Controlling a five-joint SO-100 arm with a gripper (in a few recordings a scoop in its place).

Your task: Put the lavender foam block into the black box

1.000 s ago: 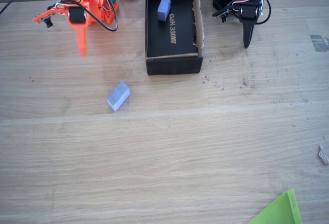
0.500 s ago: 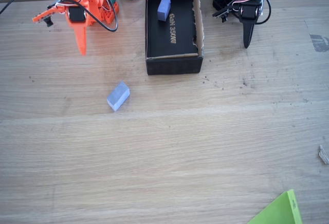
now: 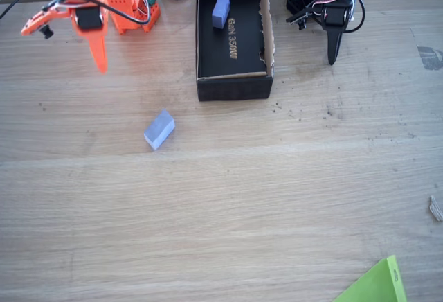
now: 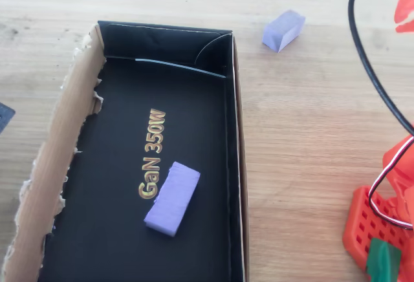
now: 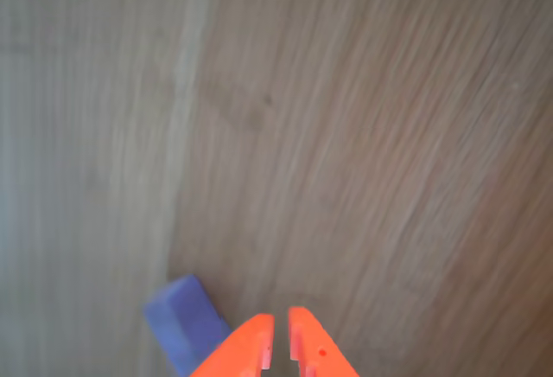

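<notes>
The lavender foam block [image 3: 159, 129] lies on the bare wooden table, in front and to the left of the black box [image 3: 233, 86] in the fixed view. It also appears beyond the box's far corner in the overhead view [image 4: 283, 30], and at the lower left in the wrist view [image 5: 186, 321]. My orange gripper [image 3: 100, 63] hangs point-down at the back left, well behind the block. In the wrist view its fingertips [image 5: 279, 315] are shut with nothing between them, just right of the block.
Inside the black box [image 4: 236, 165] a slimmer lavender block [image 4: 172, 198] lies beside the gold lettering. A black arm [image 3: 332, 18] stands right of the box. A green sheet corner [image 3: 377, 285] pokes in at the front right.
My arm has swung a little to the left in the fixed view. Both blocks and the box have stayed put.
</notes>
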